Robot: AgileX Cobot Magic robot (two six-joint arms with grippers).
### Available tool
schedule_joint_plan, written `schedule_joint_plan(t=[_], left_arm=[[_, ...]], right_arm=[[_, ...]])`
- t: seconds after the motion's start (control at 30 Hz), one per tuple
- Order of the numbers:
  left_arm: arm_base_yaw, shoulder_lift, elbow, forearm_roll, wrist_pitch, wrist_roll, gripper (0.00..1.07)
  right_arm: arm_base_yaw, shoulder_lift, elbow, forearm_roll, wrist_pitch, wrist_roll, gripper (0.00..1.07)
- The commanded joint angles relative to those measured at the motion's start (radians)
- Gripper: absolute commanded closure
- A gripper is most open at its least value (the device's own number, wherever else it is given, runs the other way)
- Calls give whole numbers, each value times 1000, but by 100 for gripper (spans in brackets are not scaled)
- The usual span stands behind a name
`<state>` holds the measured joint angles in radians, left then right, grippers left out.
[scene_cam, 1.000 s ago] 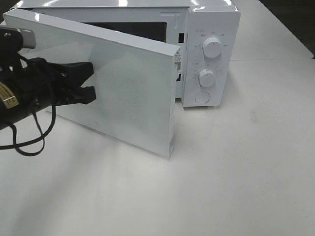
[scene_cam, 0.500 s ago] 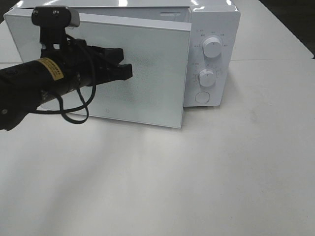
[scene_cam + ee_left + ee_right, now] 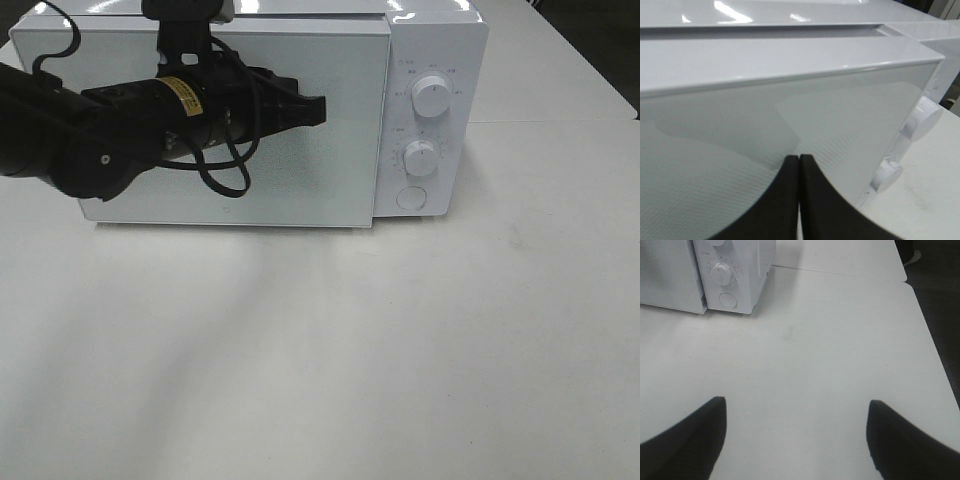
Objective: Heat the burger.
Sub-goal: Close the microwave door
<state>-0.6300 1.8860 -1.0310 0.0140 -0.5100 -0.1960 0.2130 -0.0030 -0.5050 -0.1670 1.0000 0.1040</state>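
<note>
Burger out of view; closed left gripper (image 3: pixel 319 108) against microwave door (image 3: pixel 335 175).

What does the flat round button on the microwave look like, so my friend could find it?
Look at the white microwave on the table, then its right-hand control panel. Below the upper knob and lower knob sits the button: round like them, but flat and plain, not sticking out.

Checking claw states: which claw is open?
The right claw, its fingers spread wide above the table; the left claw is pinched shut at the microwave door.
</note>
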Motion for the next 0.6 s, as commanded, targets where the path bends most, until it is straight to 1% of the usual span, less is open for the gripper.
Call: schedule_joint_plan(t=[0.03,0.07,0.17,0.27,0.33,0.53,0.6], left_arm=[[-10,37,-87,-28,43,10,107],[-10,37,-87,-28,43,10,107],[-10,82,-183,-42,111,11,107],[-10,90,-200,-49,123,11,107],[-7,116,-254,-72,159,19,107],[-5,118,-263,-71,168,18,107],[-5,112,-263,-59,233,17,107]], right_arm=[[-4,-28,3,0,-5,-10,32],[-4,-28,3,0,-5,-10,32],[-4,-28,3,0,-5,-10,32],[-4,-28,3,0,-5,-10,32],[-4,-28,3,0,-5,-10,32],[-4,-28,3,0,-5,-10,32],[-4,-28,3,0,-5,-10,32]])
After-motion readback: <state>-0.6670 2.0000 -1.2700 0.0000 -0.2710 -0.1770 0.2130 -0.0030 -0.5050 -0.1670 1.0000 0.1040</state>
